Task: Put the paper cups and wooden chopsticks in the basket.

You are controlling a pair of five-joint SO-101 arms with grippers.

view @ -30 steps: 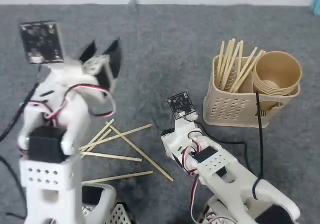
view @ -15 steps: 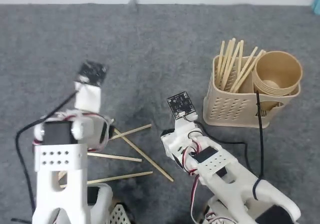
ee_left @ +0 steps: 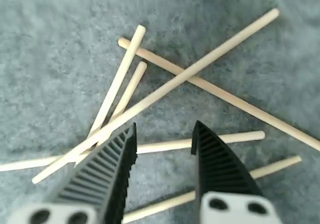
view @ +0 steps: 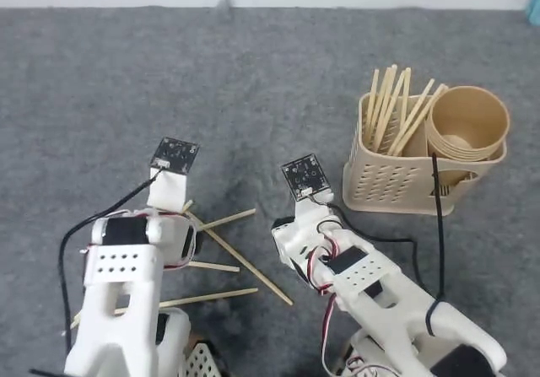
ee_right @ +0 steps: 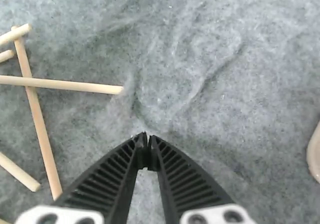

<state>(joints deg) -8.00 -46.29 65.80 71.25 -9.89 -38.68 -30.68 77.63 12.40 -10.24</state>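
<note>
Dropped within the last second from a raised pose to a low crouch: left arm (view: 126, 263), wrist now over the loose wooden chopsticks (view: 240, 259) toward the near-left part of the grey surface (view: 278, 73). No shift in the right arm (view: 359, 276) or the basket (view: 396, 187).

Left gripper (ee_left: 162, 134) just above the scattered pile, fingers (ee_left: 112, 171) spread apart, nothing between them (one long stick crossing close beyond the tips, touched or not cannot be told). Several sticks lying flat and crossed over one another there: two shorter ends side by side, two long ones crossing at an angle, more running past under the fingers.

Right gripper (ee_right: 146, 146) low over bare grey felt near the middle of the surface, fingers (ee_right: 112, 181) pressed together, holding nothing. Ends of a few loose sticks off to one side of it, not touching.

Basket upright toward the right edge, well apart from the loose pile. Inside, a bundle of chopsticks (view: 390, 99) standing on end in the compartment nearer the middle, fanned and leaning. Stacked paper cups (view: 467, 122) nested mouth-up in the compartment nearer the right edge. Black cable (view: 440, 225) down the basket's front and on toward the right arm.
</note>
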